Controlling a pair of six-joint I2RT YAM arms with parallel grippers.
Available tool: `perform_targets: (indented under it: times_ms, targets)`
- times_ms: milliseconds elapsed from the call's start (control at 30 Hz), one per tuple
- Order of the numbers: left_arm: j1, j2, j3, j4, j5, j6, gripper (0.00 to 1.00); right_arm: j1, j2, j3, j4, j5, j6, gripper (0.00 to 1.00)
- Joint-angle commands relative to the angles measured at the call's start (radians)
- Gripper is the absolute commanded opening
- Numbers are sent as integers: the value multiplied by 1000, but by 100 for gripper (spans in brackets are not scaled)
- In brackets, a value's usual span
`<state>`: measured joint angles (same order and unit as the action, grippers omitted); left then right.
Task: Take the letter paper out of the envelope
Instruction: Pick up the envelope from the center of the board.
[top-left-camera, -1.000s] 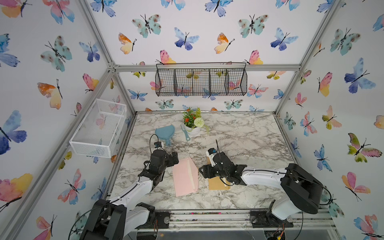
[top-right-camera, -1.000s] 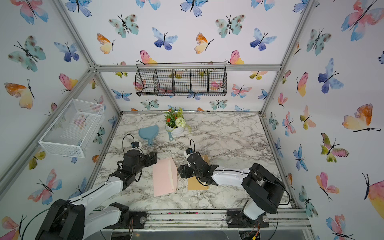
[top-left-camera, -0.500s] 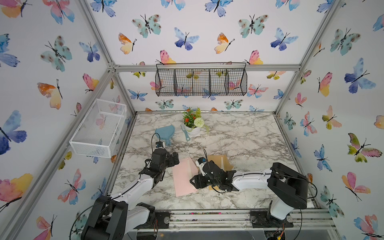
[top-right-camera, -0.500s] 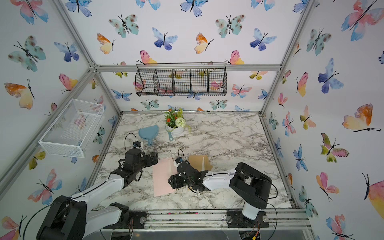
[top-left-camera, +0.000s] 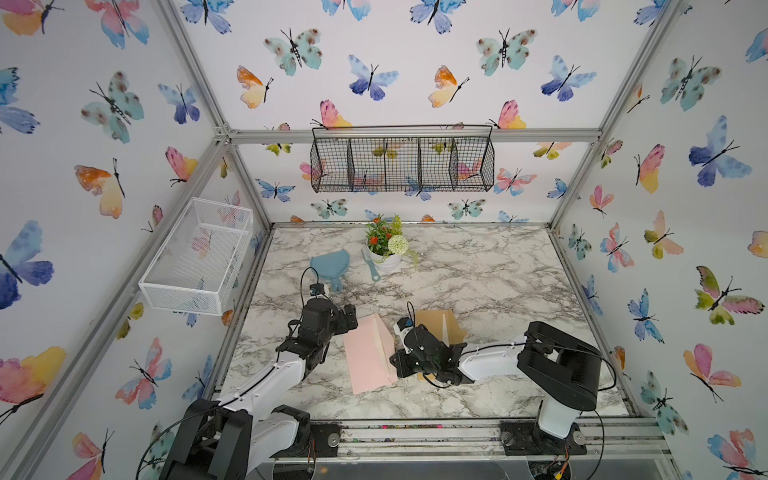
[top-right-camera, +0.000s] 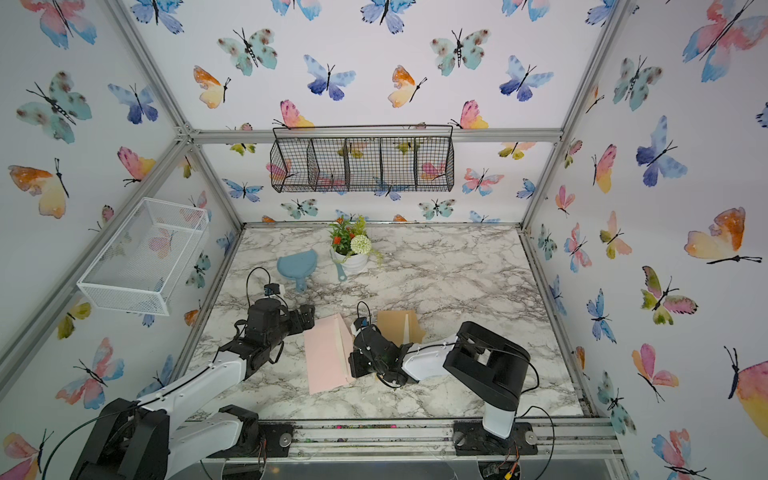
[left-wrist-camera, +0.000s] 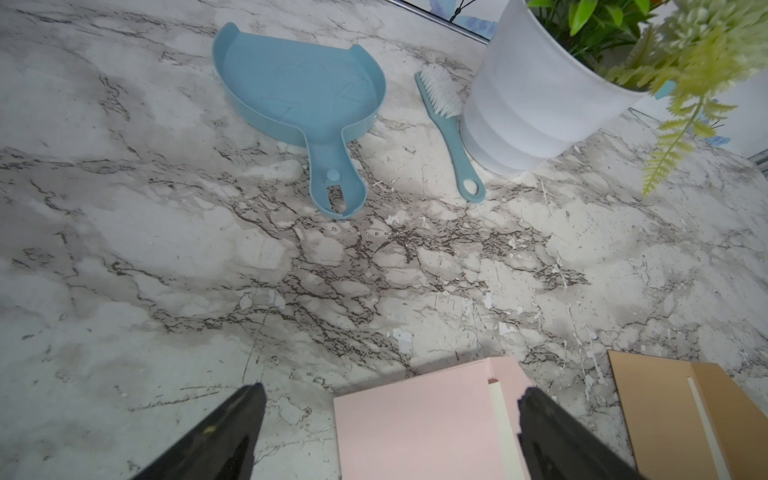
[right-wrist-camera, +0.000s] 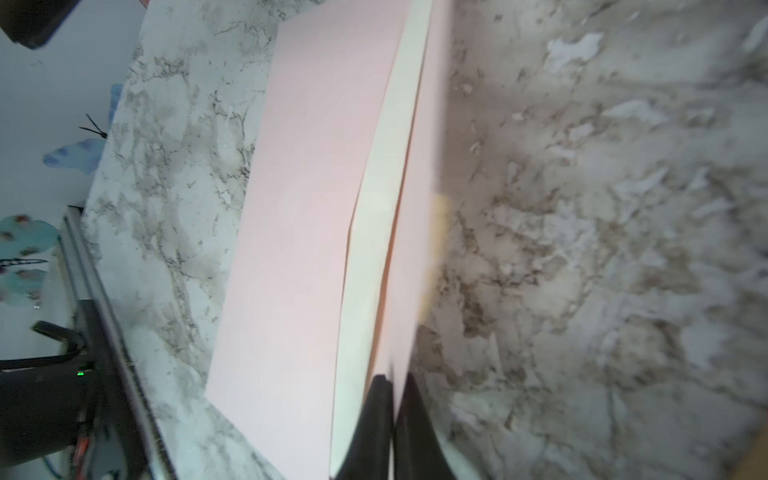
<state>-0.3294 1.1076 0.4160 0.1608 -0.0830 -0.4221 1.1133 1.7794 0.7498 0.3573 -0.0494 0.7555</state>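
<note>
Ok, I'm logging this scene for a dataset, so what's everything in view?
pink envelope: 1, pink, table front
letter paper: 1, cream, inside pink envelope
brown envelope: 1, brown, beside pink envelope
dustpan: 1, blue, table rear
potted plant: 1, white pot, table rear
brush: 1, blue, beside potted plant
wire basket: 1, black, back wall
mesh basket: 1, white, left wall
left gripper: 1, black, open by pink envelope
right gripper: 1, black, shut on pink envelope
</note>
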Motion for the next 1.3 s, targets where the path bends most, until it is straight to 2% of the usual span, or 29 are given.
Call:
perform_targets:
  times_ms: [0, 167, 300, 400, 500, 700, 867, 967, 1133, 1267]
  targets:
    - [-2, -34, -19, 25, 71, 25, 99, 0, -33, 21, -18, 51, -27, 1]
    - [-2, -109, -64, 106, 182, 29, 100, -34, -195, 23, -160, 141, -97, 1]
    - [-2, -211, -125, 220, 323, 47, 98, -103, -357, 19, -248, 114, -160, 1]
    - [-2, -273, -159, 280, 399, 59, 98, -107, -475, 20, -305, 132, -215, 1]
    - [-1, -307, -183, 336, 476, 60, 98, -109, -533, 34, -360, 121, -244, 1]
    - [-2, -263, -201, 456, 641, 25, 98, -109, -576, 75, -387, -1, -283, 1]
    - [0, -202, -210, 564, 746, -17, 98, -109, -596, 103, -406, -27, -307, 1]
    - [0, -186, -204, 572, 768, -20, 99, -109, -597, 104, -412, -29, -317, 2]
    - [0, -221, -199, 488, 671, 13, 98, -109, -646, 115, -439, -23, -324, 1]
    - [0, -230, -208, 510, 683, 3, 100, -109, -664, 114, -439, -32, -323, 1]
